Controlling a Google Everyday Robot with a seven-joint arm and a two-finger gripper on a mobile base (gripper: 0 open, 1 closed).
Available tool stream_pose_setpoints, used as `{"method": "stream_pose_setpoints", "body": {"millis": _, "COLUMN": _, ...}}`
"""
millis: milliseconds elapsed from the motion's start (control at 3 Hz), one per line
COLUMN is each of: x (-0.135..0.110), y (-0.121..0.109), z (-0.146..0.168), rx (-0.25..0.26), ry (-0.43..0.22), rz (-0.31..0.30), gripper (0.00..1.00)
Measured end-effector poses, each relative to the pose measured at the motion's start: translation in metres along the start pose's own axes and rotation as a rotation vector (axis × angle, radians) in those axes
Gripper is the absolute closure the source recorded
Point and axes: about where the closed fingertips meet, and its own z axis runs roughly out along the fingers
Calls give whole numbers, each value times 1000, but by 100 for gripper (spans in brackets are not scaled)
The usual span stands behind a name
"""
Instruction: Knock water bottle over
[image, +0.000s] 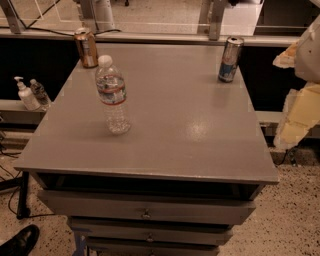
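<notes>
At 9 o'clock from counter (200, 125) centre: water bottle (113, 95) upright, white cap on, standing alone. Brown can (86, 48) at 11 o'clock corner, silver-blue can (230, 59) at 1 o'clock, both upright. End effector (300, 107) at 3 o'clock, off counter's right edge, well apart from bottle. Spread or pressed together: spread.

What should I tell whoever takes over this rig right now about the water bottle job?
Gripper: partly in view; its pale fingers show at the right edge, beside the table.
Water bottle: upright, cap on, left part of the gray table, apart from the brown can at back left and the blue can at back right.
Done: nothing; bottle not yet touched.
Left: reach the bottle and tip it over.
</notes>
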Motion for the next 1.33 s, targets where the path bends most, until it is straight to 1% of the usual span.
{"method": "stream_pose_setpoints", "body": {"millis": 333, "x": 0, "y": 0, "z": 0, "rx": 0, "ry": 0, "rz": 0, "gripper": 0}}
{"method": "stream_pose_setpoints", "body": {"millis": 667, "x": -1, "y": -1, "z": 2, "rx": 2, "ry": -27, "rz": 20, "gripper": 0}}
{"method": "stream_pose_setpoints", "body": {"millis": 1000, "x": -16, "y": 6, "z": 23, "rx": -18, "ry": -136, "rz": 81, "gripper": 0}}
{"method": "stream_pose_setpoints", "body": {"millis": 1333, "x": -67, "y": 8, "z": 47, "rx": -28, "ry": -313, "rz": 103, "gripper": 0}}
